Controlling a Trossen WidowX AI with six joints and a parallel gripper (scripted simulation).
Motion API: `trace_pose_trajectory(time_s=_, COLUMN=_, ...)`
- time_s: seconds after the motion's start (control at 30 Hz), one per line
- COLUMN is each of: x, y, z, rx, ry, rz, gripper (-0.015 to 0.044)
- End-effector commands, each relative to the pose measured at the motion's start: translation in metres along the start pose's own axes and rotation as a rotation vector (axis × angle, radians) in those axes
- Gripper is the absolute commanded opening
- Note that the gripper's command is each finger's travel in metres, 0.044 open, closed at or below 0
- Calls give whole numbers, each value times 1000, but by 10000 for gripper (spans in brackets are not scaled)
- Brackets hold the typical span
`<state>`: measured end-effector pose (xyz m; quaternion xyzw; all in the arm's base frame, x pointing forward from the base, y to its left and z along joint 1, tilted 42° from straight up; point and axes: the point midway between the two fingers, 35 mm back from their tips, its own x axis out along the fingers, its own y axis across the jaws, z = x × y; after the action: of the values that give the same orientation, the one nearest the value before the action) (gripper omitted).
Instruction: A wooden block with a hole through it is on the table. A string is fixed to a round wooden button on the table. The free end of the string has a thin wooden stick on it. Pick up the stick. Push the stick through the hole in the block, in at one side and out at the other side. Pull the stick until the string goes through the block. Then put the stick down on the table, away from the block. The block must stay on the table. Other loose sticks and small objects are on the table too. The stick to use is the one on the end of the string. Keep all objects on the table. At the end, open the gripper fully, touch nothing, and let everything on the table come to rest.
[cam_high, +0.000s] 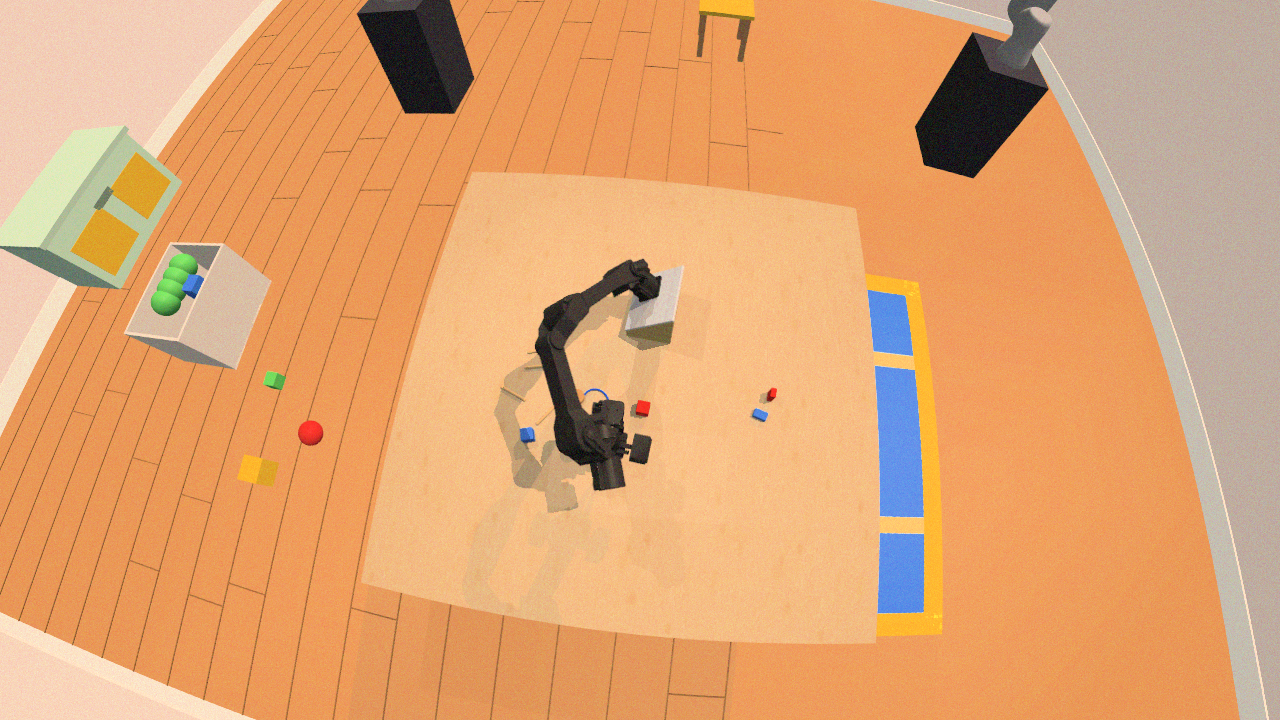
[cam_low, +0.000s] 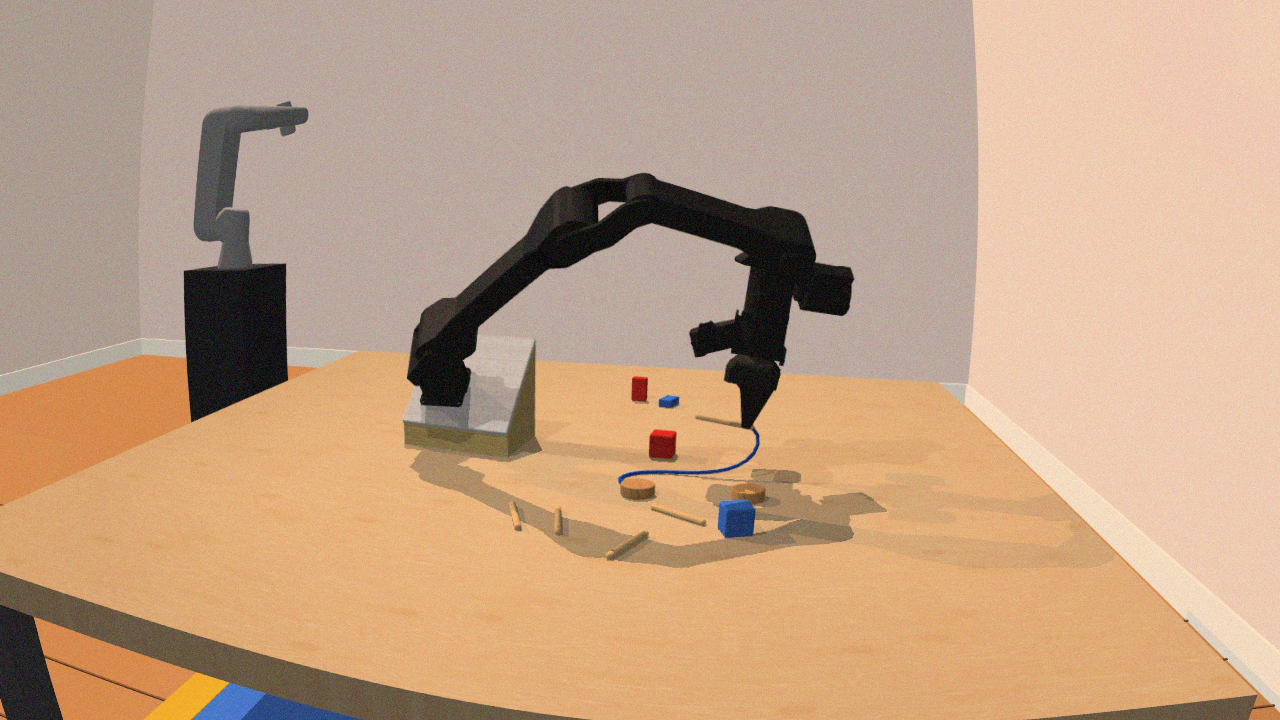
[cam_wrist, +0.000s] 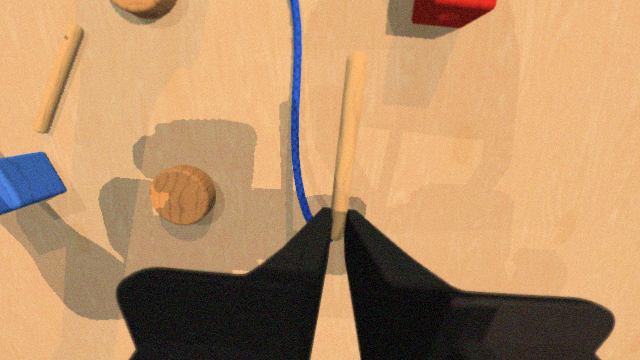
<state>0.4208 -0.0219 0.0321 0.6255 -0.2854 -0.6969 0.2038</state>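
Observation:
My gripper (cam_low: 748, 424) (cam_wrist: 337, 217) is shut on the thin stick (cam_low: 718, 420) (cam_wrist: 350, 125) near its string end, above the table (cam_high: 760, 555) (cam_low: 313, 582). The stick's free end points away from the fingers. The blue string (cam_high: 595, 391) (cam_low: 689, 471) (cam_wrist: 296, 100) hangs from the held end and curves down to a round wooden button (cam_low: 637, 489) (cam_wrist: 145, 5). A red block (cam_high: 642, 408) (cam_low: 662, 444) (cam_wrist: 445, 15) has a faint round mark on one face in the wrist view. I cannot tell which block has the hole. In the top view the arm hides the fingertips.
A second button (cam_low: 748, 493) (cam_wrist: 184, 195) lies beside a blue block (cam_high: 527, 434) (cam_low: 735, 519) (cam_wrist: 30, 180). Several loose sticks lie around, one (cam_low: 677, 514) (cam_wrist: 59, 80) near that block. A small red block (cam_high: 771, 394) (cam_low: 639, 388) and flat blue block (cam_high: 759, 414) (cam_low: 668, 401) are farther off.

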Motion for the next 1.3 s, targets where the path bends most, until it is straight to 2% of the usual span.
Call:
trace_pose_trajectory(time_s=0.0, x=0, y=-1, z=-5, rx=-4, ry=8, rz=4, gripper=0)
trace_pose_trajectory(time_s=1.27, x=-4, y=-7, z=-50, rx=-5, ry=101, rz=11, gripper=0)
